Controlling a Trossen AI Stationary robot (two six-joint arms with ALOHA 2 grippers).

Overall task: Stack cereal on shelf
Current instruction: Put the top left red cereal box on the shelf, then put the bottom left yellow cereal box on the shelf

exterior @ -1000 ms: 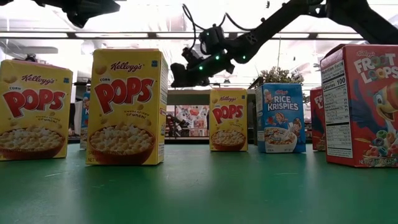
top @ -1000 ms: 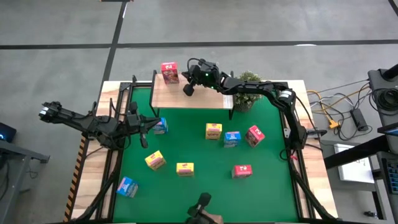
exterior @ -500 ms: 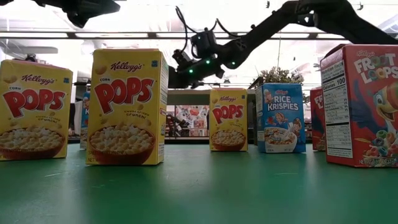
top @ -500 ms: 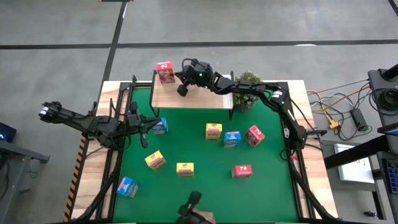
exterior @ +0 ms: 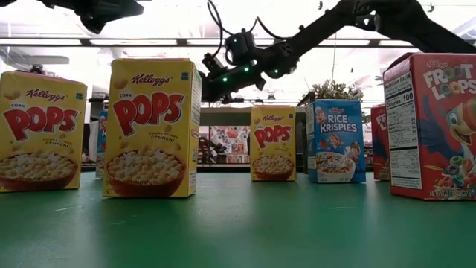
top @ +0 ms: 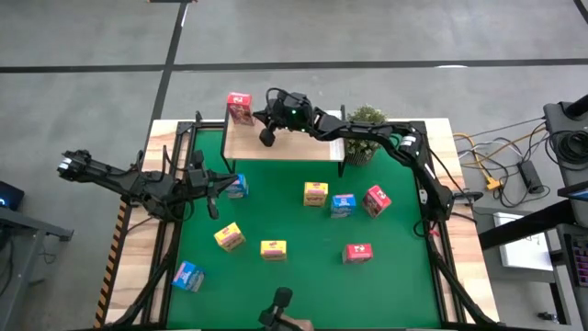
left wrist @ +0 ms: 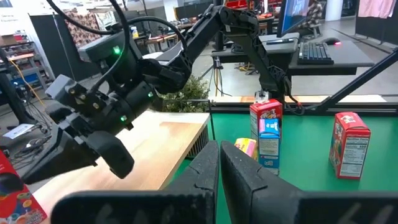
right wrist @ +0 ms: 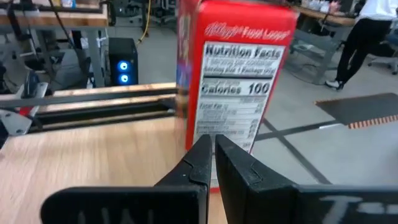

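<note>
One pink-red cereal box [top: 239, 108] stands upright on the light-wood shelf [top: 294, 147], at its far left corner. My right gripper [top: 258, 115], shut, is level over the shelf, right beside that box [right wrist: 239, 81]. In the low view the gripper [exterior: 212, 83] shows and that box is hidden. The other boxes stand on the green table: yellow [top: 315, 193], [top: 273, 249], [top: 229, 236]; blue [top: 343, 204], [top: 237, 187], [top: 187, 276]; pink-red [top: 377, 199], [top: 357, 252]. My left gripper [top: 217, 187], shut, waits by the table's left side next to a blue box. My right gripper meets the pink-red box at the lower part of its nutrition-facts side [right wrist: 225, 127] with its shut fingertips [right wrist: 200, 152]. It comes level from the table's right, above the shelf board. The box stands upright with its bottom on the shelf.
A small potted plant [top: 367, 119] stands at the shelf's right end, under my right arm. Black rails [top: 175, 147] run along the table's left and right edges. Open green surface lies between the shelf and the row of boxes in the middle.
My right gripper has moved along the shelf toward the table's left, staying shut. The pink-red box has slid ahead of it toward the shelf's far left corner, still upright.
</note>
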